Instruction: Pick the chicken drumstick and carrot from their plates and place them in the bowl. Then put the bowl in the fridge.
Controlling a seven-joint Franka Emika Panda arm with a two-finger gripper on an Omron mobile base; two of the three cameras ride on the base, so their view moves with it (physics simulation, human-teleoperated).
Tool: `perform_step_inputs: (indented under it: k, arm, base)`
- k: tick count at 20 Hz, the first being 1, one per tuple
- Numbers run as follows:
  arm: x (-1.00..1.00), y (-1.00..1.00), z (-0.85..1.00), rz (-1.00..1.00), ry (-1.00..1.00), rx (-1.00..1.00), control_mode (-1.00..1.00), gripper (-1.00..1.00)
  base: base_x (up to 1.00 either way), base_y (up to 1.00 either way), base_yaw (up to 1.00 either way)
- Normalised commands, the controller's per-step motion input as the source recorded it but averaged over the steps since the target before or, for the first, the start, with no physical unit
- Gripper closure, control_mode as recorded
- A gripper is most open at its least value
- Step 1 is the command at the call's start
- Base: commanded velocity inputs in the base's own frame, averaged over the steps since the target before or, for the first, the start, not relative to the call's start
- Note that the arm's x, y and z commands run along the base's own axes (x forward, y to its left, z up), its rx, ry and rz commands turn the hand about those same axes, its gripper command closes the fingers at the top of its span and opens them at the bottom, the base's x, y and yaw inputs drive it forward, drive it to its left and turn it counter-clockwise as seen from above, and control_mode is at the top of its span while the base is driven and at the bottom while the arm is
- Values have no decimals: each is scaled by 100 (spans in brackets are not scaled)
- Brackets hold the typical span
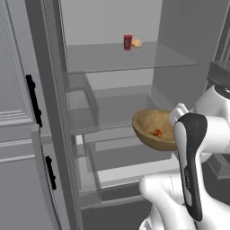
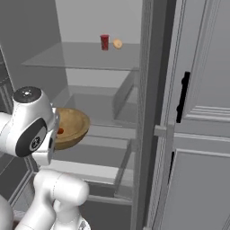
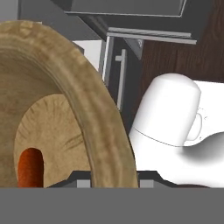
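Observation:
The wide wooden bowl (image 1: 150, 128) (image 2: 72, 126) (image 3: 92, 113) hangs in the air in front of the open fridge (image 1: 112, 58) (image 2: 90, 58), level with its middle glass shelf. My gripper (image 1: 178, 116) (image 3: 114, 177) is shut on the bowl's near rim, one finger inside and one outside. An orange-red piece that looks like the carrot (image 1: 157, 132) (image 2: 60, 131) (image 3: 30, 168) lies in the bowl's bottom. The chicken drumstick is hidden and the plates are out of view.
A red can (image 1: 128, 42) (image 2: 104, 42) and a small yellowish round item (image 1: 137, 43) (image 2: 117, 43) stand on the top shelf. The fridge door with its bins (image 1: 83, 112) (image 2: 128, 96) stands open beside the shelves. Grey panelled cabinets (image 1: 15, 90) (image 2: 202, 90) with black handles flank the fridge.

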Motion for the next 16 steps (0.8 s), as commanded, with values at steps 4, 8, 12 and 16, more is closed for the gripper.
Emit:
perform_step_inputs:
  k: [4, 8, 12, 16]
  arm:
    - [0, 0, 0, 0, 0, 0, 100, 100]
    - [0, 0, 0, 0, 0, 0, 100, 100]
    - [0, 0, 0, 0, 0, 0, 100, 100]
    - [0, 0, 0, 0, 0, 0, 100, 100]
  base:
    - [50, 0, 1]
    - [53, 0, 0]
    - [52, 0, 0]
    - [51, 0, 0]
